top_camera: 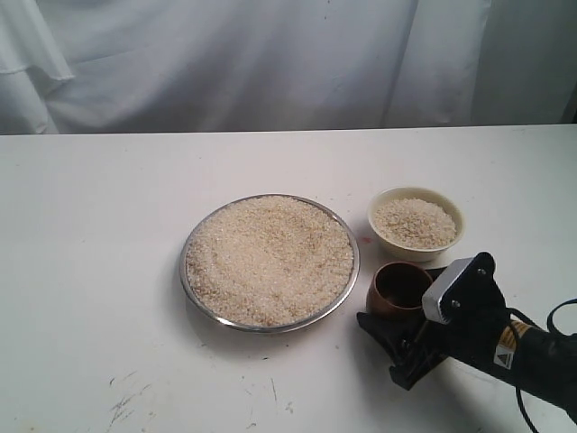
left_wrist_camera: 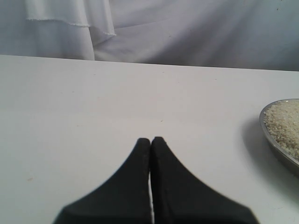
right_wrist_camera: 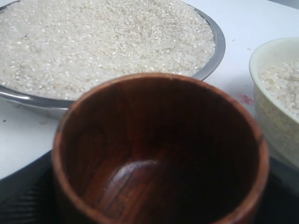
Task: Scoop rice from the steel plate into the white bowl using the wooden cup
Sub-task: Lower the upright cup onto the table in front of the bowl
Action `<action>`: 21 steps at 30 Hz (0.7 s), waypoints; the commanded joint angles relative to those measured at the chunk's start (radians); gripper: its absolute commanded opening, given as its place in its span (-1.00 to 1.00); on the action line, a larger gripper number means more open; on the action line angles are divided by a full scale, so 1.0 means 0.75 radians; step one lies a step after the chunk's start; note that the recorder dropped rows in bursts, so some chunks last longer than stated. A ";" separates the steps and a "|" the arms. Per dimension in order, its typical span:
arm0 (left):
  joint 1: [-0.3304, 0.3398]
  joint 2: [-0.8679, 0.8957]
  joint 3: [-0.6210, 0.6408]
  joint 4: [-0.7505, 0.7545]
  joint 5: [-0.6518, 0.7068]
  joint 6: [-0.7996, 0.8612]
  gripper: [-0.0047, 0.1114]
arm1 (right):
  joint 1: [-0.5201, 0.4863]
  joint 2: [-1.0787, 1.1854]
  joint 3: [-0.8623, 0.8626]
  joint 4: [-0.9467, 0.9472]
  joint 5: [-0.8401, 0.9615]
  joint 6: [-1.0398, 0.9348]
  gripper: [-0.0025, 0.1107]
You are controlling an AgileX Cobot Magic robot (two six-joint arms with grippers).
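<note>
In the exterior view the steel plate (top_camera: 191, 290) sits mid-table (top_camera: 90, 271), covered to the rim with rice (top_camera: 270, 257). The white bowl (top_camera: 386, 236) stands to its right and slightly further back, also holding grains. The wooden cup (top_camera: 397, 281) stands upright and empty just in front of the bowl and close beside the plate's right edge. The right gripper (top_camera: 401, 295) reaches in from the lower right corner, one black finger along the cup's near side and the other behind it, so the cup is bracketed between them.

The left wrist view shows the left gripper (left_wrist_camera: 150, 142) with its two black fingers pressed tip to tip, clenched on nothing above bare table. An edge of the plate (left_wrist_camera: 278, 150) with rice (left_wrist_camera: 285, 122) shows off to one side, well apart.

In the right wrist view the cup (right_wrist_camera: 159, 154) fills the frame, its dark grained inside bare. Black fingers (right_wrist_camera: 21, 198) stand open on both sides of it, not yet grasping it. Beyond it lie the plate (right_wrist_camera: 217, 49) and bowl (right_wrist_camera: 271, 123).
</note>
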 commanded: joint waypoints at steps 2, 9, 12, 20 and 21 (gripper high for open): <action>-0.004 -0.006 0.006 0.002 -0.019 -0.001 -0.92 | -0.006 0.010 -0.003 0.030 0.020 0.020 0.18; -0.004 -0.006 0.006 0.002 -0.019 -0.001 -0.92 | -0.006 0.010 -0.003 0.045 0.020 0.033 0.31; -0.004 -0.006 0.006 0.002 -0.019 -0.001 -0.92 | -0.006 0.010 -0.003 0.045 0.020 0.033 0.31; -0.004 -0.006 0.006 0.002 -0.019 -0.001 -0.92 | -0.006 0.010 -0.003 0.064 0.020 0.047 0.35; -0.004 -0.006 0.006 0.002 -0.019 -0.001 -0.92 | -0.006 0.010 -0.003 0.064 0.020 0.047 0.36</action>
